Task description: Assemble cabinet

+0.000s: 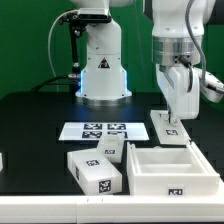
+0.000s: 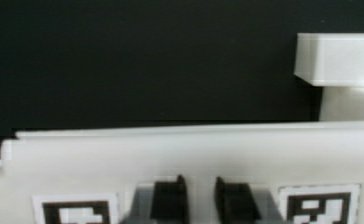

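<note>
Cabinet (image 1: 150,183) lies nearest us, at the exterior view's right on the black table (image 1: 30,120). It is a large white box frame with thin walls, its open side facing up. Its long axis runs roughly across the exterior view, from left to right. We see one black-and-white square tag on its near wall, but no brand or writing that we can read.

Just beside it, toward the exterior view's left, are two smaller white blocks (image 1: 95,168), each with a tag. Behind them the marker board (image 1: 95,130) lies flat.

Farther back on the right, the gripper (image 1: 172,128) hangs low over a flat white panel (image 1: 157,118). In the wrist view its dark fingers (image 2: 166,200) stand a little apart, with a white tagged surface behind and between them. We cannot tell whether they pinch it.

Farthest back is the arm's white base (image 1: 100,70).
</note>
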Robot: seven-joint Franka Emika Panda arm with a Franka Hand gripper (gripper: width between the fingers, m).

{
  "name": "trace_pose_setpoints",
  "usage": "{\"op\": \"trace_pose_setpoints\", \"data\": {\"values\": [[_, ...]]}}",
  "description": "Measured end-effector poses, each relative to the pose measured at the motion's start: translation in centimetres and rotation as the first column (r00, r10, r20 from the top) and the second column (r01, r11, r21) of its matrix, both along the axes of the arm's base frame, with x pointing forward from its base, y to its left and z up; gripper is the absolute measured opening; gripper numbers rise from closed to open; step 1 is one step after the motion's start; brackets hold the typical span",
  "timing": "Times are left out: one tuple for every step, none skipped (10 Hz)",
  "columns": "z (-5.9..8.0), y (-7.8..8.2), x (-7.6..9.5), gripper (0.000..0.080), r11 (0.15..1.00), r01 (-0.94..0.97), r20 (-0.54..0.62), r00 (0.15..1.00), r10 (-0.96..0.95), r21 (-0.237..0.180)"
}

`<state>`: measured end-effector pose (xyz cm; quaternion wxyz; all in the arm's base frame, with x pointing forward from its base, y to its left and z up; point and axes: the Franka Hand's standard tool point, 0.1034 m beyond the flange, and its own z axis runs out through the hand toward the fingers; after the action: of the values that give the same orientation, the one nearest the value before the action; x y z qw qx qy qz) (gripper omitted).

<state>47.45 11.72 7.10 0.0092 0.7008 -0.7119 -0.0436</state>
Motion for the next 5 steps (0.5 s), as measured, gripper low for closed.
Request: {"op": "trace_pose_setpoints", "data": {"values": [[-0.13,-0.01,0.02,0.0067,1.000,0.000,-0.003,1.000,0.000,-0.002],[-0.17,0.04,0.04,0.0067,1.000,-0.002,-0.006,1.000,0.001,-0.002],[-0.38,0.16,0.05,0.0067,1.000,-0.005,-0.008,1.000,0.005,-0.005],[-0.57,0.25,0.14,0.0067,1.000,-0.008,-0.009,1.000,0.008,-0.008],[-0.44,0.28,0.57,0.0067,1.000,-0.007,-0.004,1.000,0.007,-0.007]]}}
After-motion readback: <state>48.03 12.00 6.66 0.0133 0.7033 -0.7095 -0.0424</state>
